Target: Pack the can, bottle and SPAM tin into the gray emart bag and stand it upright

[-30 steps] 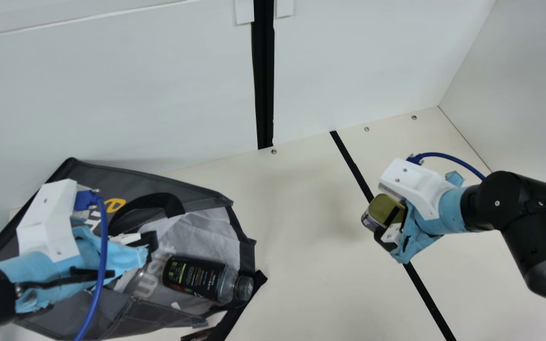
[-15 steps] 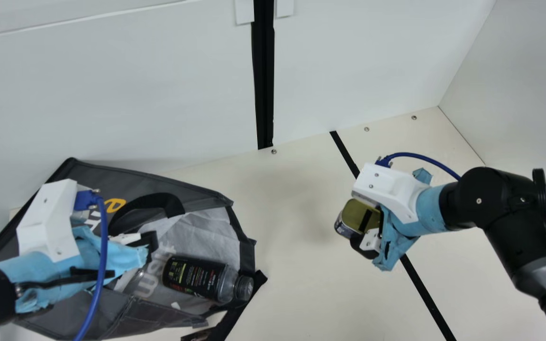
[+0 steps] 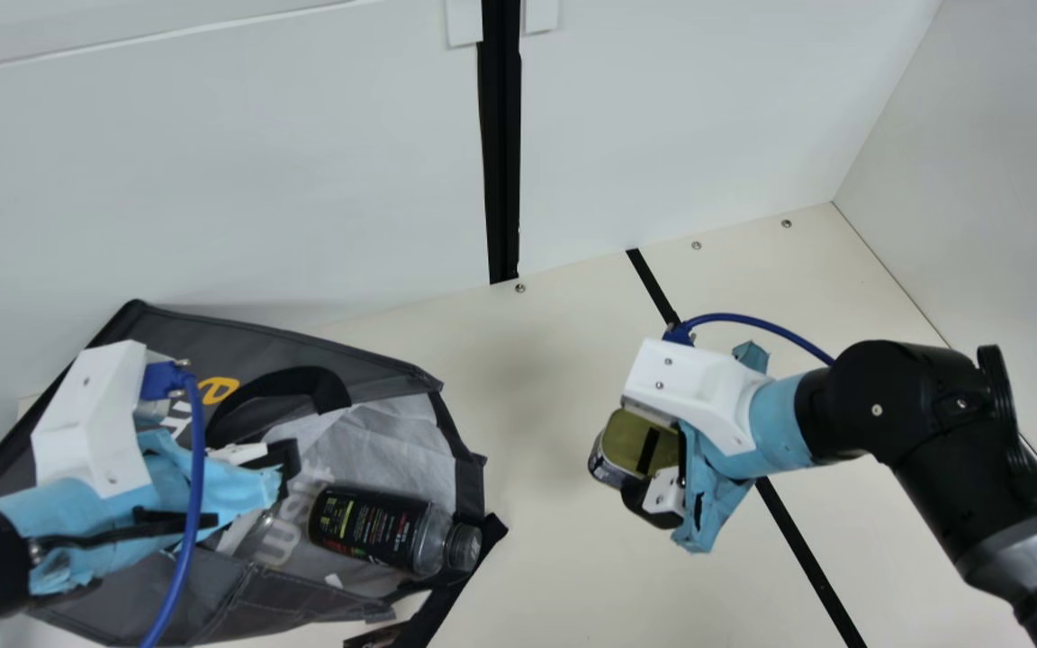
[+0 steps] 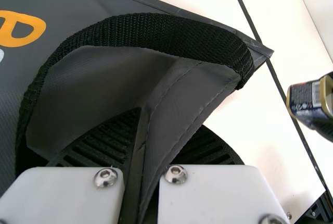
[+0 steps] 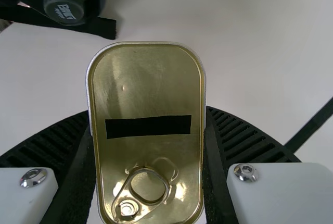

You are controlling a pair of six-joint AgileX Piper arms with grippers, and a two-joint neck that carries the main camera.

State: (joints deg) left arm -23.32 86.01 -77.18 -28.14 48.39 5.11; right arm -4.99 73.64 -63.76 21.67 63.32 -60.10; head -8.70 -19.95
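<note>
- Main view, eight o'clock: the gray emart bag (image 3: 374, 432) lies on its side on the cream table (image 3: 554, 540).
- Also at eight: my left gripper (image 3: 280, 466) pinches a fold of the bag's fabric, beside a black handle (image 3: 283, 385).
- Seven o'clock: the bottle (image 3: 379, 531) lies sideways in the bag, cap toward four.
- Between four and five: my right gripper (image 3: 643, 461) grasps the SPAM tin (image 3: 628, 436), its gold ring-pull lid (image 5: 148, 94) visible.
</note>
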